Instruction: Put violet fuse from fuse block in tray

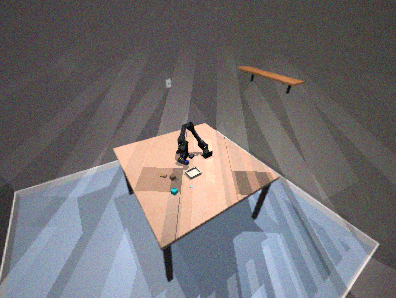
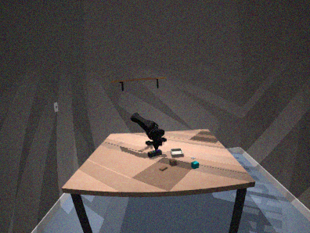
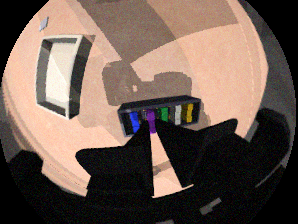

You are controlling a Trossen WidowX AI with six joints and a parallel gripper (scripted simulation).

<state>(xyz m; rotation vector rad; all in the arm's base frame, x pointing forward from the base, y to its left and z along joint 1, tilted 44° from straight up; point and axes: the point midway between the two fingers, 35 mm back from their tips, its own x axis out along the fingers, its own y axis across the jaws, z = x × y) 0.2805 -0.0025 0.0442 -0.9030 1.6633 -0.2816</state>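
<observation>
The dark fuse block (image 3: 160,101) (image 2: 150,155) stands on the table with a row of coloured fuses. In the wrist view a blue fuse (image 3: 134,121) is on one side of the violet fuse (image 3: 151,120), and a green fuse (image 3: 164,115) on the other, with a white fuse (image 3: 177,115) and a yellow fuse (image 3: 189,113) beyond. My gripper (image 3: 150,123) (image 2: 157,149) is shut on the violet fuse, over the block. How far the fuse's lower end sits in its slot is hard to tell. The pale tray (image 3: 60,36) (image 2: 177,155) stands beside the block, with no fuse in it.
A cyan cube (image 1: 174,191) (image 2: 195,165), a brown lump (image 1: 173,177) (image 2: 173,162) and a flat brown piece (image 1: 163,176) (image 2: 164,169) lie on the table. A small pale blue piece (image 3: 44,23) lies beyond the tray. Shadows cross the table.
</observation>
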